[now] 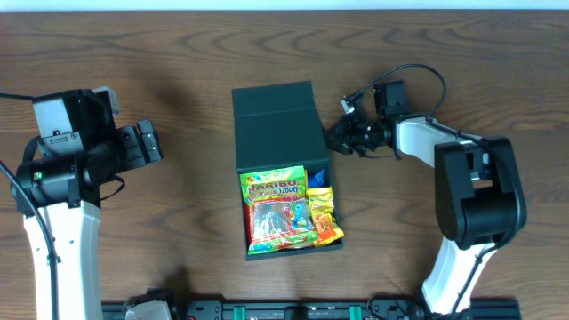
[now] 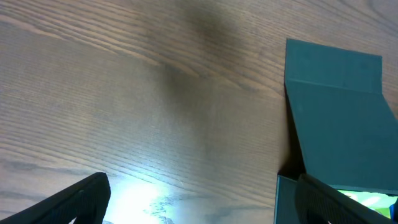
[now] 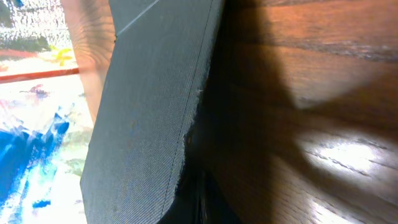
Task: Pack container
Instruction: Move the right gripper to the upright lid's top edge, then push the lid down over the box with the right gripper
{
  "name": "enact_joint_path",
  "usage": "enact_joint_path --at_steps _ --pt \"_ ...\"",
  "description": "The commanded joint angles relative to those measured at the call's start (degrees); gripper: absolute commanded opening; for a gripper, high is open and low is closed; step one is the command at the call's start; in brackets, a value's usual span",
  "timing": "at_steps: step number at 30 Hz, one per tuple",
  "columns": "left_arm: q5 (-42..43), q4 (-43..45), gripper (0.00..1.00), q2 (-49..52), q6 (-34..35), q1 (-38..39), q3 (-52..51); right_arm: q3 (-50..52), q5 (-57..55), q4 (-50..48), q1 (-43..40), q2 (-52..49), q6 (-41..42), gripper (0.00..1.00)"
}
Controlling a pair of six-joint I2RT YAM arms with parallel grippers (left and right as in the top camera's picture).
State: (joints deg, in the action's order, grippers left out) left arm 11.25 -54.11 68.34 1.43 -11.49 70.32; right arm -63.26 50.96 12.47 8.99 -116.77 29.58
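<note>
The container (image 1: 276, 133) sits mid-worktop with its flap lid thrown back toward the far edge, so box and lid run near-to-far. A Haribo packet (image 1: 274, 206) lies in the tray. The right gripper (image 1: 332, 138), fingers clenched and holding nothing, is just beside the lid's right edge, with the lid to its left. The left gripper (image 1: 149, 144), fingers released, hangs well apart, so the right arm looks better placed to close the lid.

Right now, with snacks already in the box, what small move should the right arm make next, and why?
Probably move left against the lid's edge, to get under it and lift it. The container looks filled, its lid lies folded back open, and the right arm, jaws shut, sits beside the lid's right edge.
</note>
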Motion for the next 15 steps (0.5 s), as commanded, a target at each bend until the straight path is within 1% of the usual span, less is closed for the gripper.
enact_joint_path --at_steps 1,7,11,15 --pt "0.17 -0.28 0.95 -0.52 -0.61 -0.15 0.33 0.07 0.94 -0.76 0.55 -0.57 0.85 0.01" --pt "0.17 -0.28 0.95 -0.52 -0.63 -0.15 0.33 0.07 2.71 -2.91 1.88 -0.57 0.85 0.02" --pt "0.17 -0.28 0.95 -0.52 -0.63 -0.15 0.33 0.07 10.40 -7.96 2.67 -0.57 1.29 0.01" --pt "0.17 -0.28 0.95 -0.52 -0.63 -0.15 0.33 0.07 19.74 -16.28 3.43 -0.57 2.60 0.01"
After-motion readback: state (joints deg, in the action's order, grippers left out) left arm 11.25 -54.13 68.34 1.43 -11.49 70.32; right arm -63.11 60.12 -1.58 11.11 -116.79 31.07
